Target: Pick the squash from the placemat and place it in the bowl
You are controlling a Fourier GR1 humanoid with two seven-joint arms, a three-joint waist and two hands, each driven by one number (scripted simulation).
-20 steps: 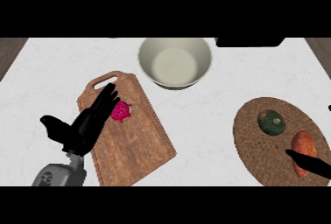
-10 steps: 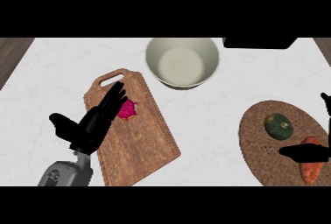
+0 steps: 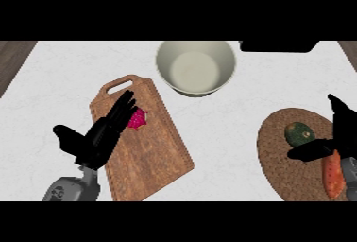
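Two black hands show over a white speckled counter [image 3: 230, 118]; the left hand [image 3: 97, 137] lies above the lower-left part of the view, its grey forearm [image 3: 73, 189] coming up from the bottom edge; its fingers are straight and spread, pointing up and to the right over a wooden cutting board [image 3: 150, 156], and its thumb sticks out to the left, off the board; it holds nothing. The fingertips reach a small magenta item [image 3: 138, 119] that lies on the board's upper half; what that item is cannot be told. The board has a handle slot at its upper left end and lies slanted on the counter.

The right hand [image 3: 340, 137] enters at the right edge over a round woven brown placemat [image 3: 286, 165]; its fingers stretch upward along the edge while the thumb juts left across the mat, ending just below the squash [image 3: 301, 133]; the hand is open and not closed on anything. The squash, dark green and rounded, sits on the upper part of the placemat, just left of the hand; whether the thumb touches it cannot be told. An orange vegetable [image 3: 333, 175] lies lengthwise on the mat below the hand, partly covered by it.

The bowl [image 3: 196, 66], cream-white and deep, stands on the counter near the top centre, just beyond the board's upper right corner and well apart from the placemat; a dark object [image 3: 279, 46] sits at the top edge to its right.
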